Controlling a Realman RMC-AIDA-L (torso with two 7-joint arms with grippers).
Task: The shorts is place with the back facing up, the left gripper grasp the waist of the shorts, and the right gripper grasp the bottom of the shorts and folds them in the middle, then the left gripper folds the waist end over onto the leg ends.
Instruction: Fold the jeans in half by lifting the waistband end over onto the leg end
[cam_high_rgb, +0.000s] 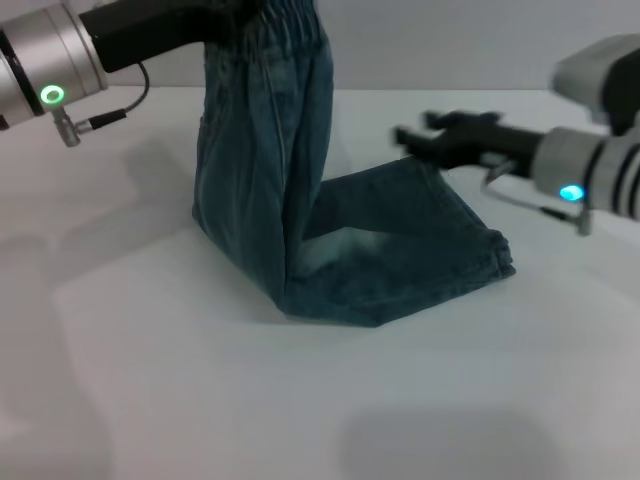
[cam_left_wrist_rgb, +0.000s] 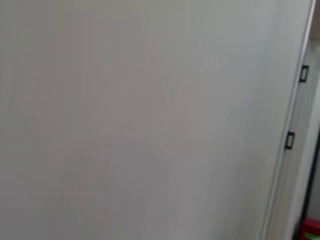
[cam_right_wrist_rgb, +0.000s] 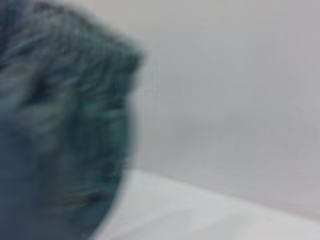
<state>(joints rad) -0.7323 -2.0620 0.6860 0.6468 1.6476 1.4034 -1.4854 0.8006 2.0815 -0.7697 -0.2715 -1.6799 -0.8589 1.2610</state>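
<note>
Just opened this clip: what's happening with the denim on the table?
The left claw holds the shorts up by the waist, so that end hangs above the white table. The leg ends lie flat on it. The right claw hovers just behind them, apparently holding nothing.

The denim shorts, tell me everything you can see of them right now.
The blue-green faded denim shorts are folded lengthwise into a long narrow strip. Their gathered elastic waist is lifted high at the left gripper, so the upper half hangs nearly upright. The lower half lies flat on the white table, running toward the robot's right, with the hemmed leg ends resting there. A pale washed patch shows near the bend. The right gripper hovers just behind the flat part.
</note>
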